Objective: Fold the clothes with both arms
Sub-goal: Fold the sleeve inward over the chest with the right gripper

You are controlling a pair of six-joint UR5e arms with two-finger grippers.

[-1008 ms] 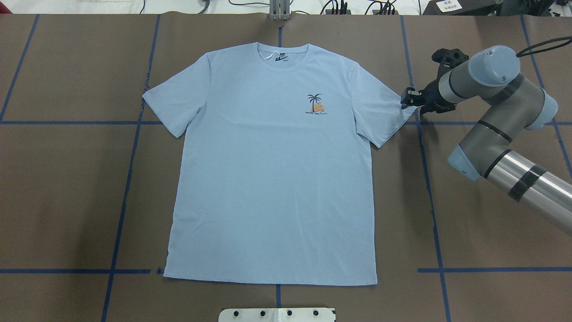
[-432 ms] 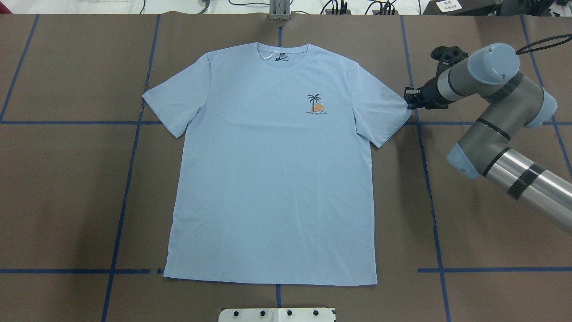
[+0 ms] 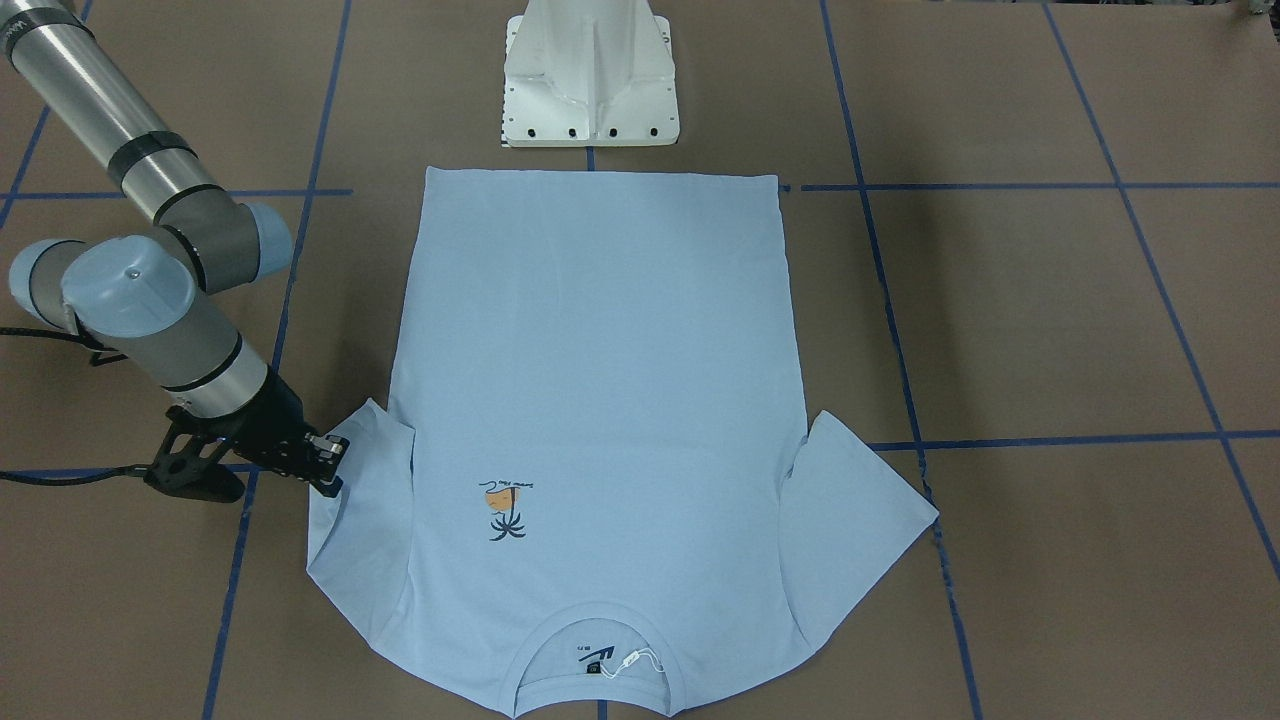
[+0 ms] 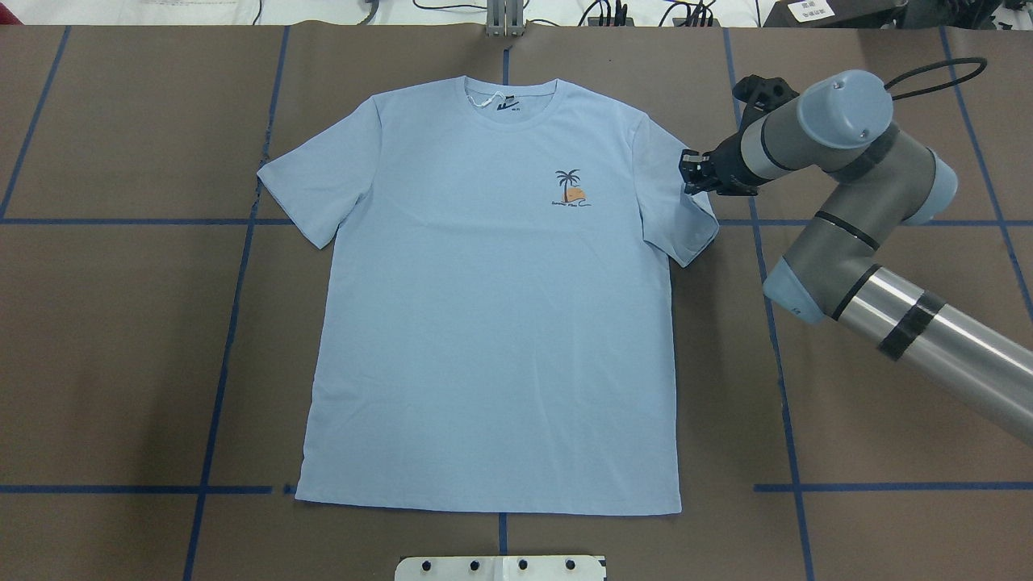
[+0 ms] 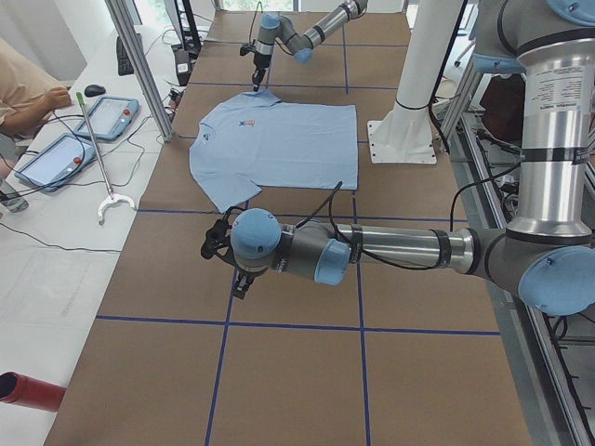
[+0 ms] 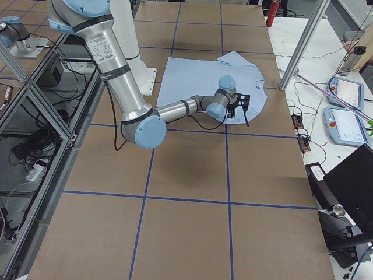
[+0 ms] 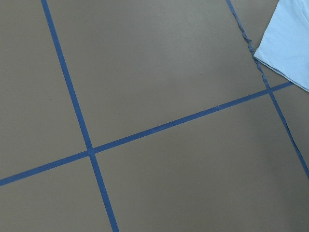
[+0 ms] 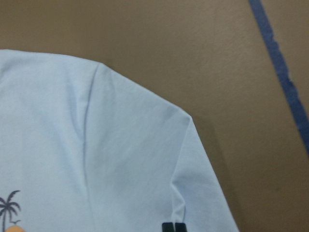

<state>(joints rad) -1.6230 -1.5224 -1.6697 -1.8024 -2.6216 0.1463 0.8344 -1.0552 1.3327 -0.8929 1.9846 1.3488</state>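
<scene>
The light blue T-shirt (image 4: 484,323) lies flat, front up, collar at the far side, palm-tree print (image 4: 570,190) on the chest. My right gripper (image 4: 692,173) is shut on the outer edge of the shirt's left sleeve (image 4: 686,226) and holds it lifted and drawn inward. The right wrist view shows the two fingertips (image 8: 168,227) pressed together on the puckered fabric (image 8: 183,193). The front-facing view shows the same grip (image 3: 328,465). My left gripper (image 5: 240,283) hangs over bare table well left of the shirt; it is open.
The brown table cover (image 4: 121,339) carries blue tape lines (image 4: 234,266). The white pedestal base (image 3: 590,75) stands at the shirt's hem side. The left wrist view shows only the right sleeve's corner (image 7: 289,43) and tape. Tablets and cables lie beyond the far edge (image 5: 93,121).
My right gripper has moved left toward the shirt's body with the sleeve edge in it. The sleeve tip has been drawn inward and buckles. The shirt's body has not moved.
</scene>
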